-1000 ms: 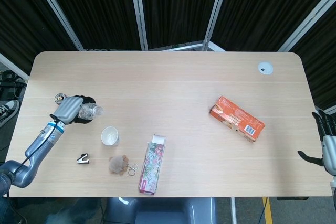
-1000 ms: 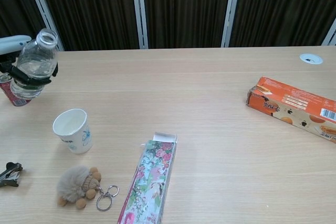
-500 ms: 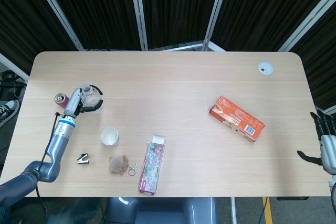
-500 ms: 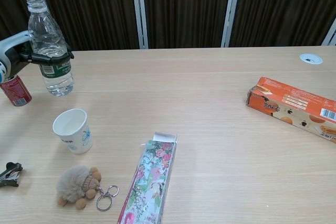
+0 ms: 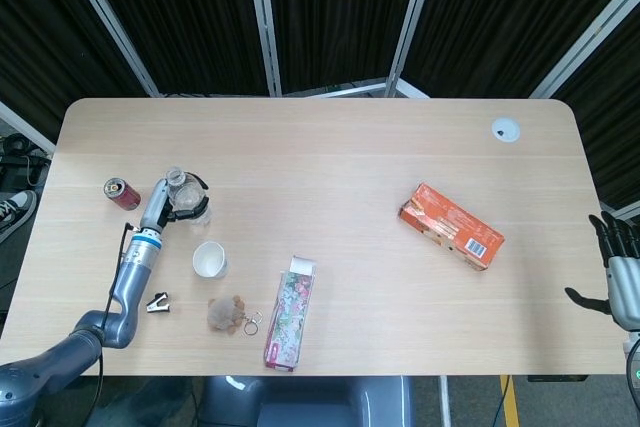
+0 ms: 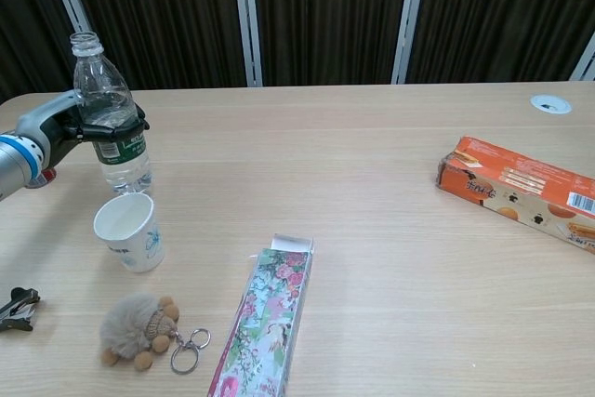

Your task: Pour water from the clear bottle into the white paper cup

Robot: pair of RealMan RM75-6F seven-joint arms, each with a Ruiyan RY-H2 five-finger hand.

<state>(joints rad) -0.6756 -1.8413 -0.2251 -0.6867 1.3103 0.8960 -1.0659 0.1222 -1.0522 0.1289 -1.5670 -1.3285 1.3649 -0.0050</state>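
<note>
Two views are given, and the head view is taken first: the clear bottle (image 5: 183,190) is grasped by the left hand (image 5: 182,209) at the left of the table (image 5: 330,157), with the white paper cup (image 5: 209,260) just nearer and slightly right of it; the right hand (image 5: 618,277) is seen at the far right edge, well apart, fingers spread and holding nothing, so the left hand is judged the nearer. From above, the bottle's long axis is foreshortened. In the chest view the bottle (image 6: 108,113) is shown upright and uncapped, gripped about its middle by the left hand (image 6: 93,125), its base close behind the cup (image 6: 130,231); a tilt toward the near side is judged needed. The right hand is not shown there.
</note>
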